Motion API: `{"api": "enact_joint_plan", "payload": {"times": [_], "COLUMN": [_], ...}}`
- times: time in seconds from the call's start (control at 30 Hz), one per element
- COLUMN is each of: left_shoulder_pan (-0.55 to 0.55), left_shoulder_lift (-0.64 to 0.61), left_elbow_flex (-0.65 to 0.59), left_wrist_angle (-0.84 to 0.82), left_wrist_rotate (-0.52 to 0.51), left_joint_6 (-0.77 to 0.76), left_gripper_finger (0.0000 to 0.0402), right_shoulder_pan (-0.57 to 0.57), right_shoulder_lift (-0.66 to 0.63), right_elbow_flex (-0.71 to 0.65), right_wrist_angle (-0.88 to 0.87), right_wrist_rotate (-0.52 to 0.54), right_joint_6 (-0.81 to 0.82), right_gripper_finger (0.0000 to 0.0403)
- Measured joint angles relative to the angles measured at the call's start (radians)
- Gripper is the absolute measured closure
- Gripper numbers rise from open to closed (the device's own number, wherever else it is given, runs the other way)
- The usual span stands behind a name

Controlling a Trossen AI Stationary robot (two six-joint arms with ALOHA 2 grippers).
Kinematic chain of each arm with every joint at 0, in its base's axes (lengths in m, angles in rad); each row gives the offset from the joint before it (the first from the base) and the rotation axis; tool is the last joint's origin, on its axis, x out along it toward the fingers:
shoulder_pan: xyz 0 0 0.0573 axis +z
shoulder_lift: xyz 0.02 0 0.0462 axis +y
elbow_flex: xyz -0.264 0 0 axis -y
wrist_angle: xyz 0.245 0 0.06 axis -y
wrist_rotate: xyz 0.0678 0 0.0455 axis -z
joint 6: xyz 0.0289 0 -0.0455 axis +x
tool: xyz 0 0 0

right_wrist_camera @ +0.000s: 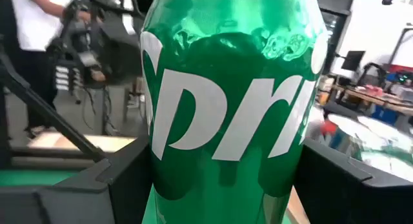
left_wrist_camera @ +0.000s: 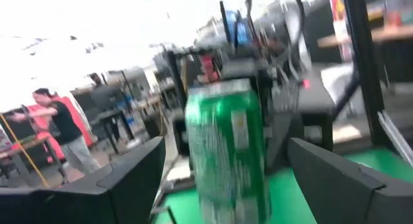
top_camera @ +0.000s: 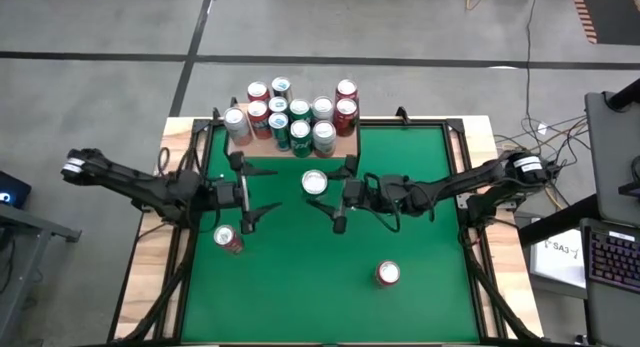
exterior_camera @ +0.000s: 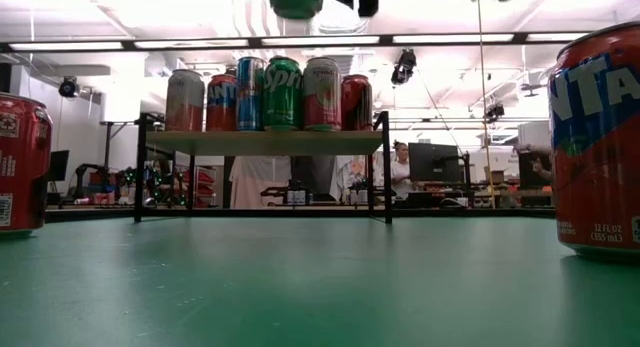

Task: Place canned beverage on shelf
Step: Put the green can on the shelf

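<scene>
Between the right tool's point(right_wrist_camera: 222, 185) fingers, apparently gripped: glossy green cylindrical can point(right_wrist_camera: 226, 95).

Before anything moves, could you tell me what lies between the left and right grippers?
A green Sprite can, gripped by the right gripper, faces the open left gripper; the high view shows this.

A green Sprite can point(right_wrist_camera: 229, 108) stands upright between the right gripper's point(top_camera: 333, 197) fingers, lifted clear of the table, silver top up. Just beyond that gripper sits the shelf point(exterior_camera: 265, 142), a light-wood board on thin black legs, crowded with upright red, green and silver cans.
</scene>
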Motion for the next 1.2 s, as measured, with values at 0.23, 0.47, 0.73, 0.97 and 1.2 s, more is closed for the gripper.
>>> {"api": "enact_joint_plan", "payload": {"times": [0.23, 0.47, 0.73, 0.97, 1.2], "left_shoulder_pan": [0.002, 0.012, 0.021, 0.028, 0.029], "left_shoulder_lift": [0.095, 0.204, 0.286, 0.317, 0.34], "left_elbow_flex": [-0.12, -0.094, -0.048, -0.045, -0.037], "left_wrist_angle": [0.34, 0.402, 0.413, 0.425, 0.422], "left_wrist_rotate": [0.0, -0.026, -0.107, -0.112, -0.112], "left_joint_6": [-0.003, -0.015, -0.039, -0.064, -0.065], "left_gripper_finger": [0.0091, 0.0091, 0.0091, 0.0091, 0.0103], "right_shoulder_pan": [0.0, -0.001, 0.0, 0.001, 0.0], "right_shoulder_lift": [0.049, 0.091, 0.107, 0.107, 0.107], "right_elbow_flex": [0.014, 0.075, 0.104, 0.101, 0.1], "right_wrist_angle": [0.064, -0.004, -0.047, -0.048, -0.047], "right_wrist_rotate": [0.03, 0.044, 0.077, 0.103, 0.102], "right_joint_6": [-0.021, -0.031, -0.036, -0.032, -0.026], "right_gripper_finger": [0.0111, 0.0111, 0.0111, 0.0111, 0.0111]}}
